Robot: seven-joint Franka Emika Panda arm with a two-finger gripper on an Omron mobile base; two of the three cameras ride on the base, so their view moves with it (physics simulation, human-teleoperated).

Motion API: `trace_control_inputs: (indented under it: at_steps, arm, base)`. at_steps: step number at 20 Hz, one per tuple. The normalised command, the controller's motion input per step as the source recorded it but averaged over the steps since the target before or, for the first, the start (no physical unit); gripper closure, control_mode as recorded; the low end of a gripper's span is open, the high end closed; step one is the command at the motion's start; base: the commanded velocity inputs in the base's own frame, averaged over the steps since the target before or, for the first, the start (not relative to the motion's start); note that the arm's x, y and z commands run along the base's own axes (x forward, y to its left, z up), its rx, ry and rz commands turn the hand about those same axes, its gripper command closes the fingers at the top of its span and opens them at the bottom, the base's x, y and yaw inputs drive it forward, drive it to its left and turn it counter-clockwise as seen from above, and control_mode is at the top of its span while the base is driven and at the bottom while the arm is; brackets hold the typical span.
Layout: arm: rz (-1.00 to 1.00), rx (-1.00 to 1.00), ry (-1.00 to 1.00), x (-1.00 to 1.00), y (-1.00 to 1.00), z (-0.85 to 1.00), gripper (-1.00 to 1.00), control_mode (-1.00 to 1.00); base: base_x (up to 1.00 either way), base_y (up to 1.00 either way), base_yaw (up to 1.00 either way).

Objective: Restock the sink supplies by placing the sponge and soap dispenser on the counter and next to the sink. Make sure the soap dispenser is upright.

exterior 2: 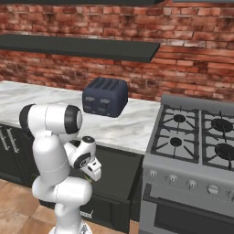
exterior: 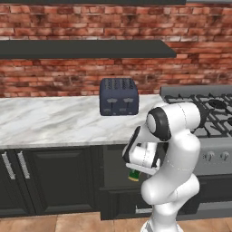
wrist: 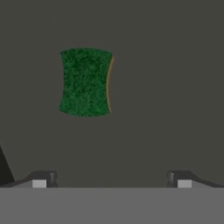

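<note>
- While the arm folds down in front of the dark cabinets, the claw stands wide open with nothing between its fingertips.
- From the hand view, the sponge lies flat on a dark grey surface, green face up, a thin yellow edge along one side, well apart from the claw.
- Seen from the left base view, a bit of green and yellow peeks out just under the wrist, inside the open drawer below the counter.
- On the counter sits a dark blue toaster against the brick wall.
- Beside the counter stands a stove with black grates.
</note>
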Motion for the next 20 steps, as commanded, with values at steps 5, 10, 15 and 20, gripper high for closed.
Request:
trace_control_inputs:
  at_steps: [5,10,15,20]
  arm:
    - [-0.02,-0.02,-0.02,0.04,0.05,-0.04,-1.00,-1.00]
    - [0.00,-0.02,0.00,0.07,0.02,-0.12,-1.00,-1.00]
    - [0.00,-0.02,0.00,0.14,0.00,-0.01,-1.00,-1.00]
    - [-0.01,-0.01,0.00,0.17,0.00,-0.01,-1.00,-1.00]
  base:
    - [0.00,0.00,0.00]
    - [0.00,0.00,0.00]
    - [0.00,0.00,0.00]
    - [0.00,0.00,0.00]
